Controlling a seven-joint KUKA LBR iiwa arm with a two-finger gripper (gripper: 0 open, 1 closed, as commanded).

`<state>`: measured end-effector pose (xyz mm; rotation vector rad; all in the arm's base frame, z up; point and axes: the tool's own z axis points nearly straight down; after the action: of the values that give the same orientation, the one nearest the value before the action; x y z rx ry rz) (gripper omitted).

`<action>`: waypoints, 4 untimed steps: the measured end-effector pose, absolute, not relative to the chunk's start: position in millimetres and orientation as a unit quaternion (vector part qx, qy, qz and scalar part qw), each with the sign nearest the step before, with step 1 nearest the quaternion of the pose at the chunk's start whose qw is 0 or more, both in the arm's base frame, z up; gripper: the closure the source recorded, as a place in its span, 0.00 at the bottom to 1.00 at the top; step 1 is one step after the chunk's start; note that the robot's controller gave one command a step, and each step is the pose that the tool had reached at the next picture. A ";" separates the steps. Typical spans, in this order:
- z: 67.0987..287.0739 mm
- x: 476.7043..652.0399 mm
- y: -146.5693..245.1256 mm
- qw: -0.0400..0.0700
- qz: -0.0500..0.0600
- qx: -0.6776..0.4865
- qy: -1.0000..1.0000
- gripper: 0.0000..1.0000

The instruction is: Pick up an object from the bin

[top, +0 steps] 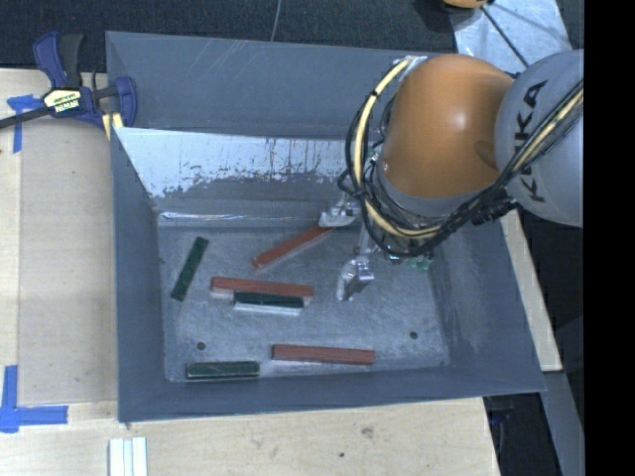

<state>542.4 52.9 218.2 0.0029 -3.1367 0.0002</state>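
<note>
My gripper [347,248] hangs over the right half of the bin floor, below the arm's orange cover. Its two metal fingers stand apart, one fingertip [339,215] at the back and the other further forward, so it is open with nothing held. A slanted reddish-brown stick [291,247] lies just left of it, its right end close to the rear finger. In the middle of the bin a flat reddish-brown stick [261,288] lies alongside a dark green stick [268,303], left of the front finger.
Another reddish-brown stick [323,355] and a dark green stick [222,370] lie along the front wall. A dark green stick [189,268] lies slanted at the left. The arm covers the bin's right rear corner.
</note>
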 end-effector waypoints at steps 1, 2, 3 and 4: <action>222.4 544.1 52.8 -0.002 0.000 0.000 -1.000 0.00; 153.1 551.1 85.6 -0.004 0.000 0.036 -0.999 0.00; 145.7 555.2 106.9 0.001 0.000 -0.018 -1.000 0.00; 123.2 556.9 102.9 -0.002 0.000 0.005 -1.000 0.00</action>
<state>556.9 102.9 123.2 0.0142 -3.1454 -0.0005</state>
